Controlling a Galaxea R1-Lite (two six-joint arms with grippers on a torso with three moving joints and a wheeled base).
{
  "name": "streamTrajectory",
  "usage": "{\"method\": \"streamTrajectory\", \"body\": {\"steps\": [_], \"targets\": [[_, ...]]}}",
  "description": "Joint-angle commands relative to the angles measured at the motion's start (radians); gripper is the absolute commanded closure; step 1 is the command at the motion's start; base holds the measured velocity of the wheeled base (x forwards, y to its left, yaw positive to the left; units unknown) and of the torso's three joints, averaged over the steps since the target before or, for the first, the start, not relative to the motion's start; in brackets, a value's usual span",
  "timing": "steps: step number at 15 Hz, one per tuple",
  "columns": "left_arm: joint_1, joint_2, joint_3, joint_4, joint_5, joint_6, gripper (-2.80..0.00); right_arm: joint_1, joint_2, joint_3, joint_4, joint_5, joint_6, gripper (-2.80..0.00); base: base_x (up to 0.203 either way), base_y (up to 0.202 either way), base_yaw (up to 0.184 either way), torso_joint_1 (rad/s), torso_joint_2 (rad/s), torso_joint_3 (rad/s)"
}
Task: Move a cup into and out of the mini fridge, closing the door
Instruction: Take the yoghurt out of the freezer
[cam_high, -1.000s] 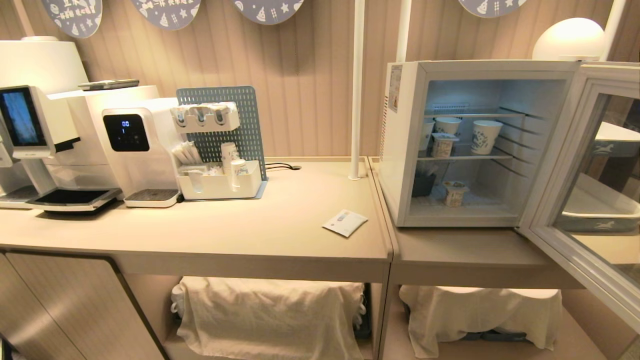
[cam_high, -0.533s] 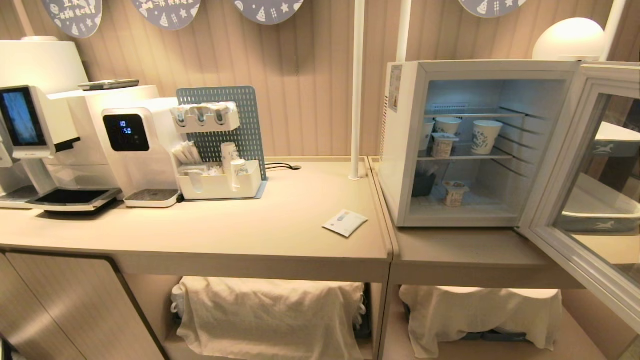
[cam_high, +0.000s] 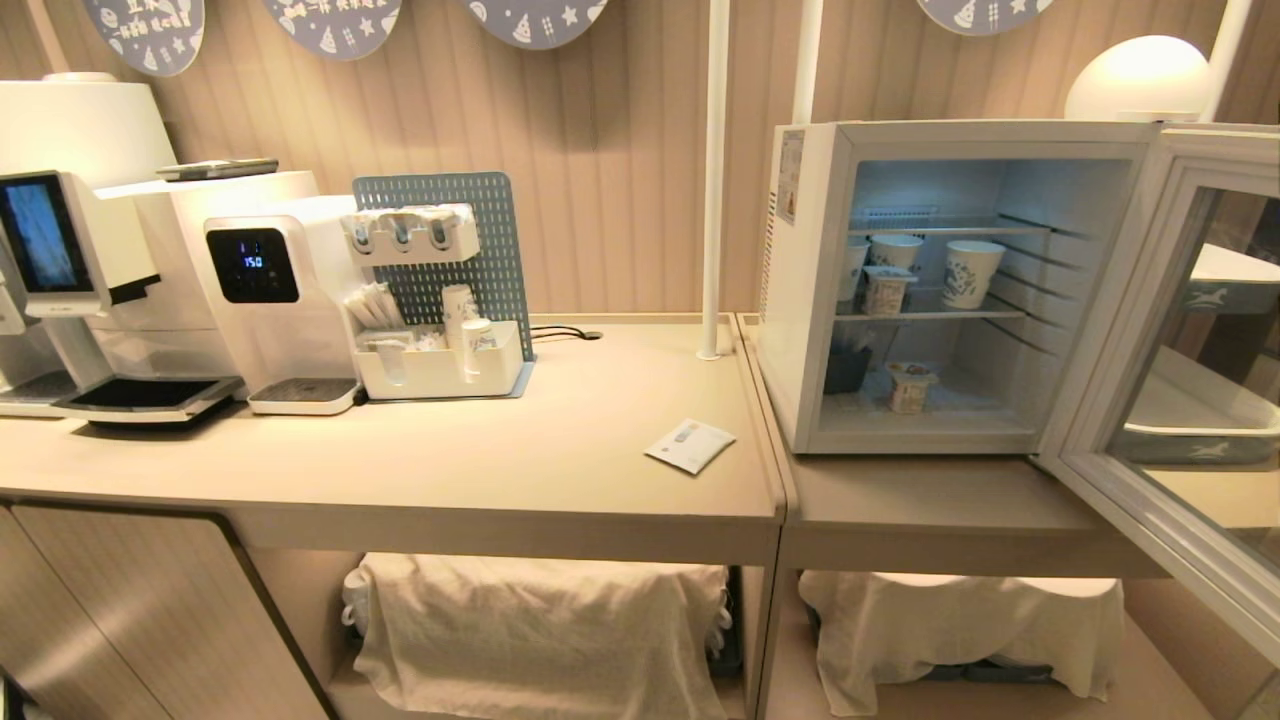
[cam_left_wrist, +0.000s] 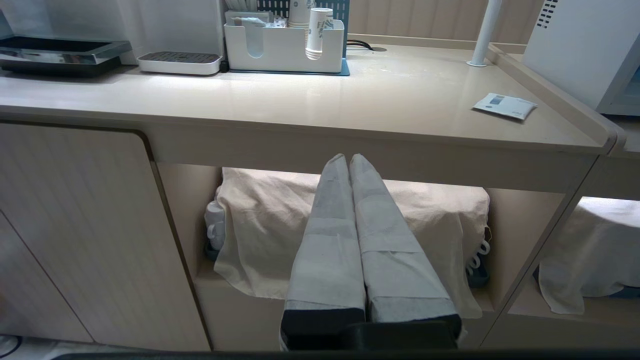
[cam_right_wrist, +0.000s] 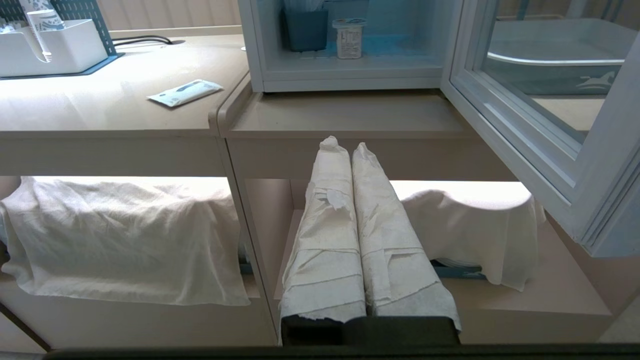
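Observation:
The white mini fridge (cam_high: 805, 300) stands on the lower counter at the right, and its glass door (cam_high: 1110, 330) hangs wide open toward me. On the fridge floor stands a tiny foil-lidded cup (cam_high: 908, 386), which the right wrist view shows too, cup (cam_right_wrist: 349, 38). A second small one (cam_high: 885, 290) sits on the middle wire shelf between taller paper cups (cam_high: 970, 272). Neither arm appears in the head view. My left gripper (cam_left_wrist: 348, 157) is shut and empty, low before the counter's front edge. My right gripper (cam_right_wrist: 344, 145) is shut and empty, below the fridge (cam_right_wrist: 350, 77) and beside the door (cam_right_wrist: 520, 160).
Coffee machines (cam_high: 250, 290) and a white organizer with a blue pegboard (cam_high: 440, 370) line the left counter. A sachet (cam_high: 690, 445) lies near the counter's right end. A white pole (cam_high: 713, 180) rises beside the fridge. A dark bin (cam_high: 848, 368) is inside it. Cloth-covered items (cam_high: 540, 630) fill the shelves below.
Only the digits on the white machine's display differ. Both arms, the fridge door and the cups stay where they were.

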Motion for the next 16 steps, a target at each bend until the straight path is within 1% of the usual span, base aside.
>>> {"method": "streamTrajectory", "body": {"steps": [1,16], "targets": [[0.000,0.002,0.000,-0.001,0.000,-0.001,0.00,0.000,-0.002,0.000,0.000,0.000,0.000,0.00,0.000,0.000,0.000,0.000,0.00,0.000],[0.000,0.002,-0.002,0.004,-0.001,0.006,0.00,0.000,-0.002,0.000,0.000,0.000,0.000,0.00,0.000,0.000,0.000,0.000,0.00,0.000]]}}
